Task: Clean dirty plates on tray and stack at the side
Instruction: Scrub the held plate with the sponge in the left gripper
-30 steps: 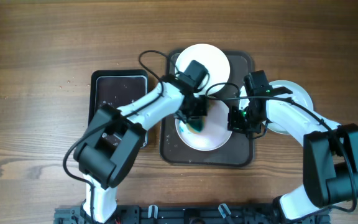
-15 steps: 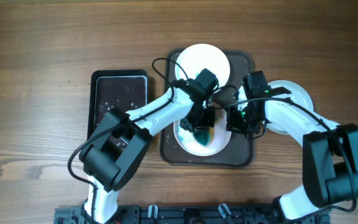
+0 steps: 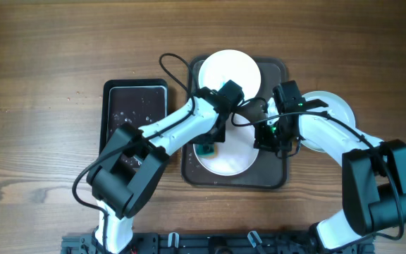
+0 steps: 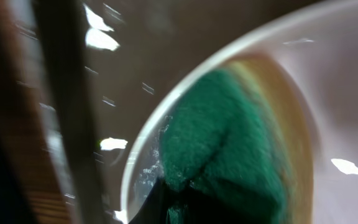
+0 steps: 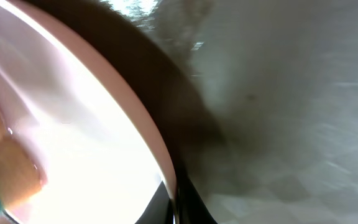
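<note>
A dark tray holds two white plates: a far one and a near one. My left gripper is shut on a green and yellow sponge, pressed on the near plate's left edge; the sponge fills the left wrist view against the plate rim. My right gripper is shut on the near plate's right rim, seen edge-on in the right wrist view. A clean white plate lies on the table to the right of the tray.
A black rectangular tray with water drops sits left of the main tray. Cables loop over the far plate. The wooden table surrounds everything.
My left gripper has swept the sponge from the plate's middle to its left edge. The right gripper has stayed on the plate's right rim.
</note>
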Motion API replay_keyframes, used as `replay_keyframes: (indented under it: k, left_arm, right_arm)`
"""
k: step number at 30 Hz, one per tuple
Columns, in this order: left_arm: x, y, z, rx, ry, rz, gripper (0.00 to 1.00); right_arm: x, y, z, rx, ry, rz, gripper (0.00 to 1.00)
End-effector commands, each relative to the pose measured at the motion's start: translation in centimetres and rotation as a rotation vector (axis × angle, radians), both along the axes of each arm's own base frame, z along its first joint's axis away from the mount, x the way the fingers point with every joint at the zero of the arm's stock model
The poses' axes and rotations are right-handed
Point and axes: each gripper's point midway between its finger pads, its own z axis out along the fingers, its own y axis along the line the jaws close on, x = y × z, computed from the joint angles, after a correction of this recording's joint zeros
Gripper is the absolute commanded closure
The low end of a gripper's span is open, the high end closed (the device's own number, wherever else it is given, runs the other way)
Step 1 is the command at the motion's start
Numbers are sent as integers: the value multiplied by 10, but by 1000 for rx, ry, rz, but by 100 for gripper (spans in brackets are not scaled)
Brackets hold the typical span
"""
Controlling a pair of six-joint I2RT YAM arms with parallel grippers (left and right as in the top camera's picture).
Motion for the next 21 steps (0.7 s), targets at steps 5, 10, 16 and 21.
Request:
replay_keyframes:
  k: [5, 10, 16, 21]
  left_arm:
    - [22, 73, -1, 289, -124, 116, 96]
    - [25, 62, 18, 220, -130, 147, 96]
    - [8, 14, 6, -46, 6, 136, 96]
    - [-2, -13, -15, -179, 44, 109, 96]
  right_arm:
    - [-10, -24, -20, -121, 43, -20, 96]
    - [-11, -24, -20, -121, 44, -21, 95]
    - [-10, -24, -20, -121, 42, -21, 96]
    - [-10, -24, -20, -121, 43, -20, 96]
